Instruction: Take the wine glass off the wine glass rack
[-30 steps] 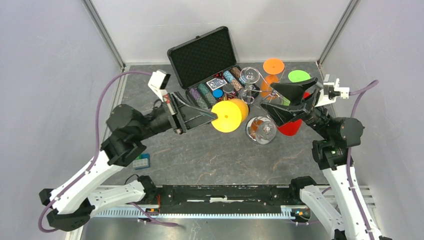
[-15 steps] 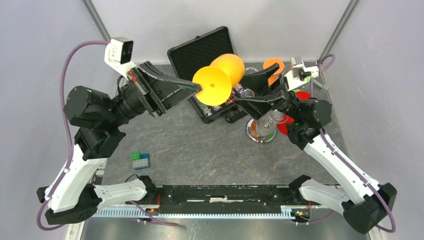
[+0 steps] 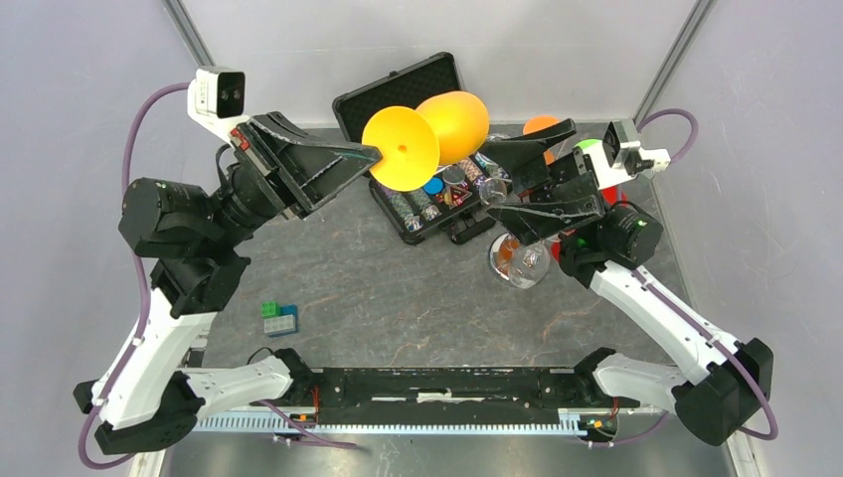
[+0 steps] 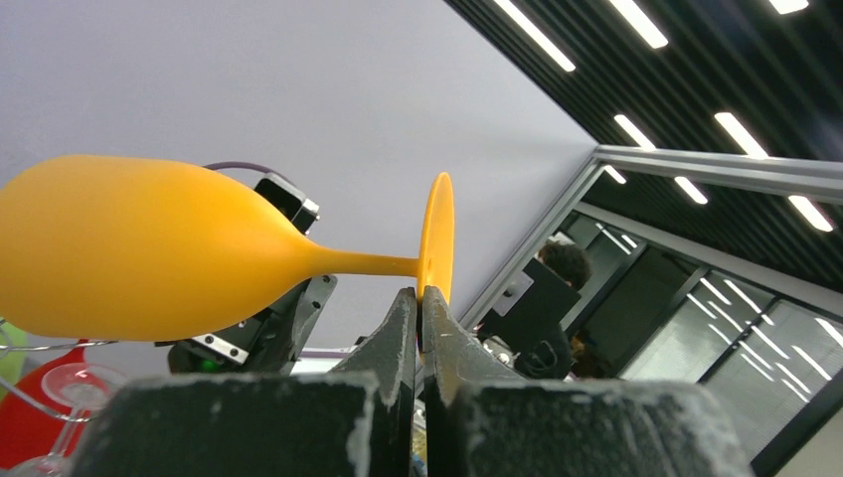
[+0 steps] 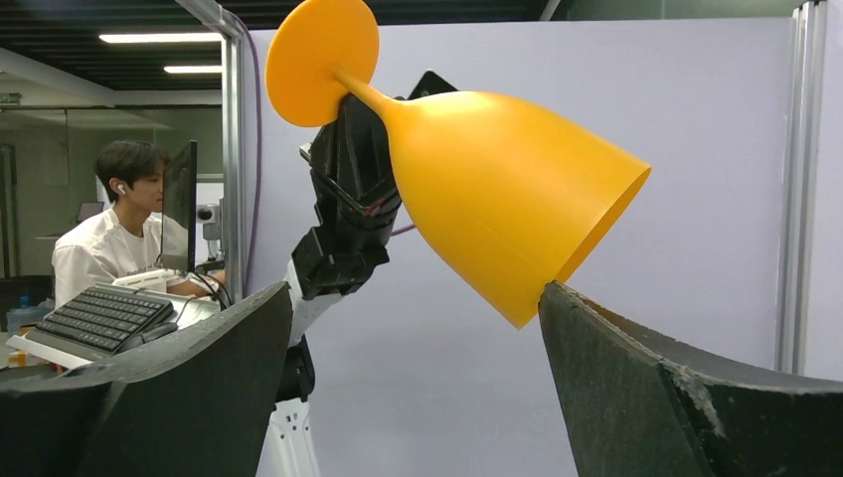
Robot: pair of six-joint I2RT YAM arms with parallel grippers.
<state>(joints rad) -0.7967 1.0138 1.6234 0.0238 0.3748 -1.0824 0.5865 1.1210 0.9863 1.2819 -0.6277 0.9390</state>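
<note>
Left gripper [image 3: 376, 159] clamps the foot of one yellow wine glass [image 3: 447, 127], held sideways in the air above the open black chip case [image 3: 398, 104], off the wine glass rack [image 3: 502, 270].

Opaque, matte yellow-orange, it has a flat round foot, a thin stem and a wide bowl; both fingers [image 4: 403, 328] pinch the foot's rim. Right gripper [image 3: 487, 179] is spread wide, the bowl's mouth beyond its finger tips, by one jaw; whether the lip touches a finger cannot be told. One chrome rack stands right of the case, its mirrored base partly under the right arm, carrying clear glasses [image 3: 495, 189], with an orange glass [image 3: 540, 124], a green glass [image 3: 589, 147] and a red glass [image 4: 30, 427] partly hidden around it. Blue and green blocks [image 3: 278, 316] lie together, near the left arm.
</note>
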